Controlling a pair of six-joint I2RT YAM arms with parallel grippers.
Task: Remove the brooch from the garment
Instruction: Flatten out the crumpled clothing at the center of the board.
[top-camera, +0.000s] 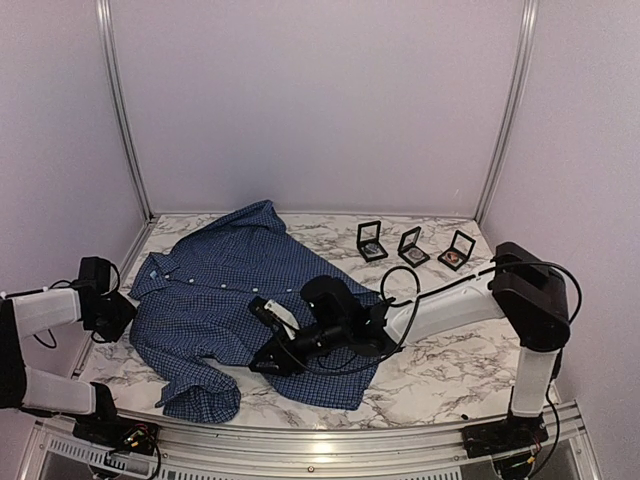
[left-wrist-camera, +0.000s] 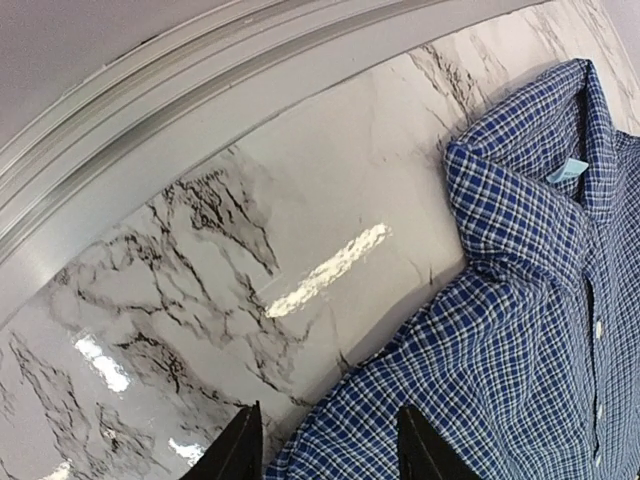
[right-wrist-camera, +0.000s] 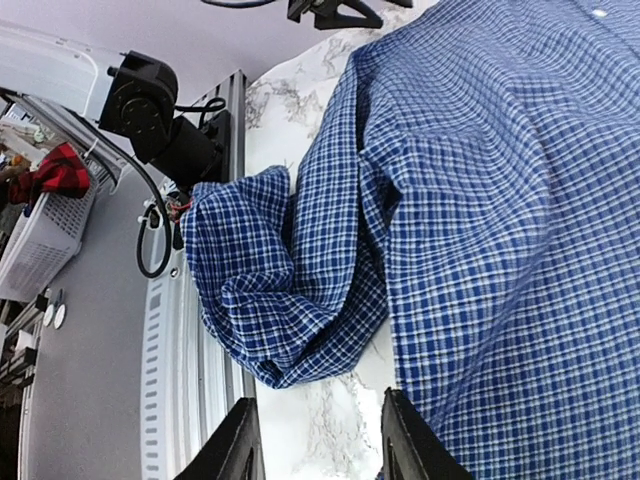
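- Black left gripper (left-wrist-camera: 325, 448) sits at the left edge of the shirt (top-camera: 200, 290), by the collar. Its fingers are partly apart with nothing between them, over the shirt edge and marble table (top-camera: 440, 370).
- Shirt is spread on the table, collar end to the left, with a bunched fold at its near corner.
- Brooch can't be made out on the shirt in any view.
- Right gripper (right-wrist-camera: 318, 440) hangs over the shirt's near hem, beside the bunched fold. Its fingers are apart and hold nothing.
- Three black frame boxes (top-camera: 412, 245) stand in a row off the shirt's far right, not touching it.
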